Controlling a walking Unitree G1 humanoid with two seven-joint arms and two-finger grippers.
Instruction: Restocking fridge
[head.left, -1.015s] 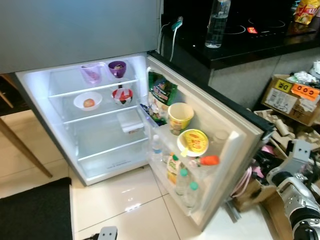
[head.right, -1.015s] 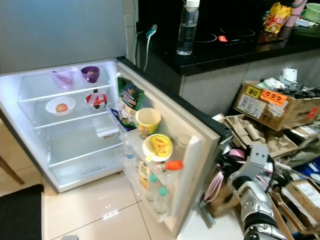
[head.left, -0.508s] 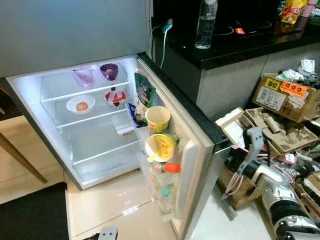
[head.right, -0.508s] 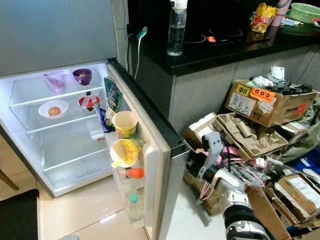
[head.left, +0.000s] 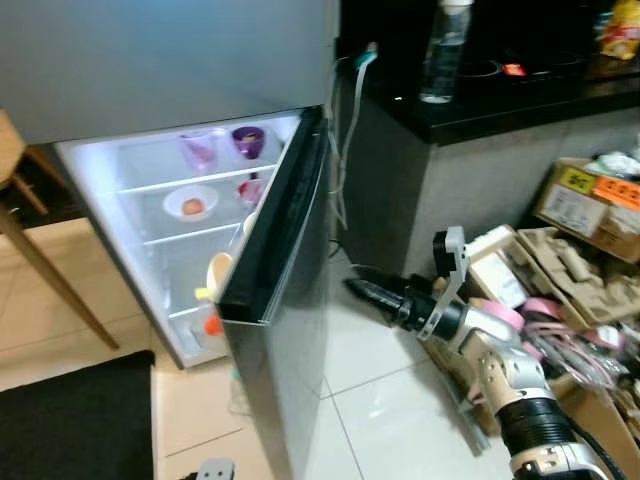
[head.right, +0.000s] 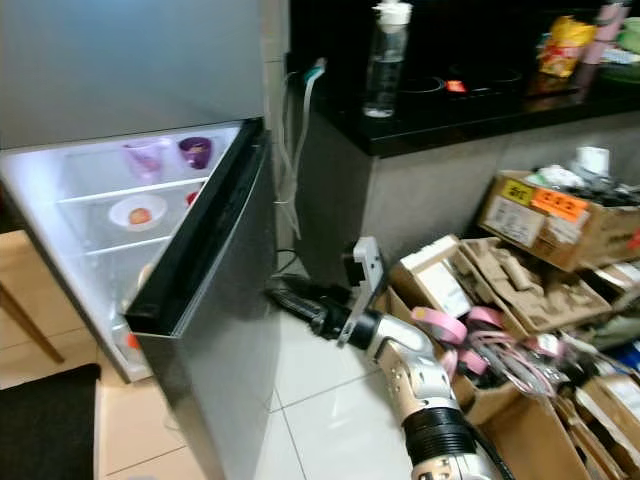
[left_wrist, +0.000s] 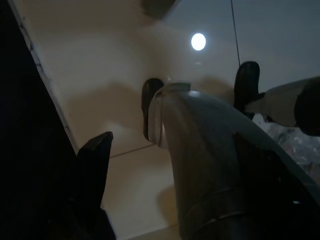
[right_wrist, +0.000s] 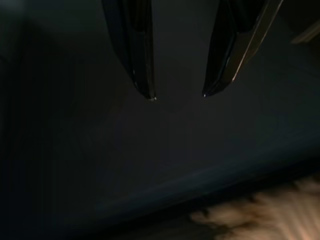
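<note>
A: Why was the right hand (head.right: 290, 296) against the fridge door (head.right: 215, 330)?
B: Looked like a push to shut it. Fingers slightly parted, gripping nothing, tips by the door's outer face; fridge (head.left: 150, 215) half-open.

The only print I can make out sits on the cardboard box (head.right: 545, 215) to my right: an orange sticker (head.right: 559, 204) marked "COO" and a yellow one (head.right: 510, 190) whose letters blur past reading
</note>
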